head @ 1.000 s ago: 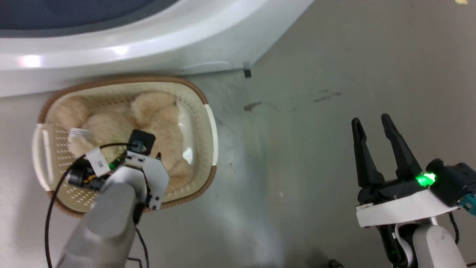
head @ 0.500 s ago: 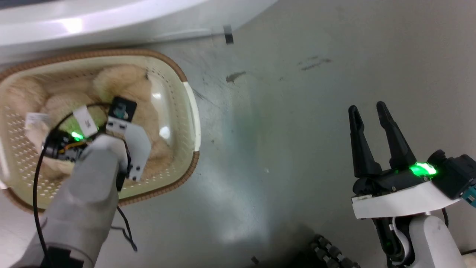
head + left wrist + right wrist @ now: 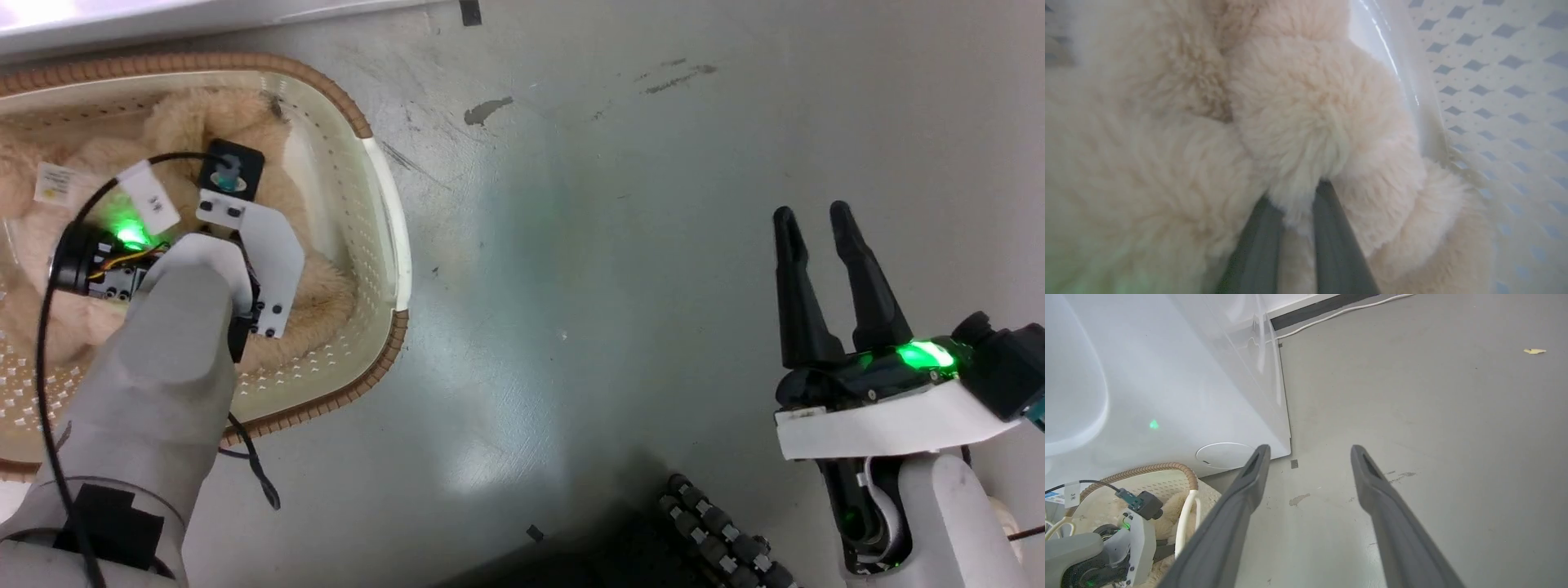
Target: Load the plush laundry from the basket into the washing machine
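The plush laundry [image 3: 318, 286], fluffy and cream-beige, lies in the basket [image 3: 326, 90] at the left of the head view. My left arm [image 3: 180, 327] reaches down into the basket and covers its own fingers there. In the left wrist view my left gripper [image 3: 1295, 195] is buried in the plush laundry [image 3: 1298, 106], its two fingers nearly together with a fold of fur pinched between them. The perforated basket wall [image 3: 1494, 81] stands at the right. My right gripper [image 3: 812, 214] hangs open over bare floor, well right of the basket. The washing machine [image 3: 1147, 375] rises just behind the basket [image 3: 1167, 469].
Grey floor [image 3: 588, 245] stretches between the basket and my right gripper [image 3: 1310, 449]. My wheeled base's tread [image 3: 718, 531] shows at the bottom. A black tape mark [image 3: 469, 10] sits by the washer's corner. A white cable [image 3: 1351, 310] runs along the far wall.
The head camera has tilted down, so basket and washer slid up and left in the picture. My left arm stays in the basket on the plush. The right gripper stays open.
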Robot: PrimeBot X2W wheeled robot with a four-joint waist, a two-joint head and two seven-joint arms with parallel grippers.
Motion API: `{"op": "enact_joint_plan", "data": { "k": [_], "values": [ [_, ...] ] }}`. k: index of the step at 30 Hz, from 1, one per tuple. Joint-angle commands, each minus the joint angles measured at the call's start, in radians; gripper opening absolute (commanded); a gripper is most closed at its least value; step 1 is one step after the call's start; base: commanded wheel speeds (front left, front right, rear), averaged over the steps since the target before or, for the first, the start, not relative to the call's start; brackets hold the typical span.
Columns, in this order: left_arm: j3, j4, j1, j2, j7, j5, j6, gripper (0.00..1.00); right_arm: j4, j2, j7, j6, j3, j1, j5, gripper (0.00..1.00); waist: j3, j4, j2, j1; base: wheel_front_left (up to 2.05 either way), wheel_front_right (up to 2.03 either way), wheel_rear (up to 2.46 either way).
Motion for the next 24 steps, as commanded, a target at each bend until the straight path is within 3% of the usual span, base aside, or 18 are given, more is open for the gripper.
{"op": "enact_joint_plan", "data": {
  "k": [1, 8, 18, 22, 24],
  "values": [
    [-0.005, 0.056, 0.026, 0.015, -0.03, -0.024, 0.012, 0.0, 0.004, 0.0, -0.014, 0.001, -0.004, -0.02, 0.02, 1.0, -0.005, 0.003, -0.0001, 0.0, 0.0, 0.0, 0.0],
    [0.003, 0.059, 0.095, -0.011, -0.209, -0.066, 0.017, 0.0, 0.017, 0.0, -0.02, 0.001, -0.031, 0.011, 0.001, 1.0, -0.113, 0.052, -0.0001, 0.0, 0.0, 0.0, 0.0],
    [0.033, 0.014, 0.277, -0.128, -0.476, -0.141, -0.009, 0.0, 0.027, 0.0, -0.02, 0.001, -0.097, 0.15, -0.096, 1.0, -0.435, 0.176, -0.0001, 0.0, 0.0, 0.0, 0.0],
    [0.043, -0.07, 0.371, -0.147, -0.502, -0.155, -0.01, 0.0, 0.02, 0.0, -0.02, 0.001, -0.115, 0.214, -0.126, 1.0, -0.551, 0.216, -0.0001, 0.0, 0.0, 0.0, 0.0],
    [0.057, -0.184, 0.43, -0.146, -0.503, -0.154, -0.004, 0.0, 0.017, 0.0, -0.02, 0.001, -0.124, 0.247, -0.138, 1.0, -0.602, 0.233, -0.0001, 0.0, 0.0, 0.0, 0.0]
  ]
}}
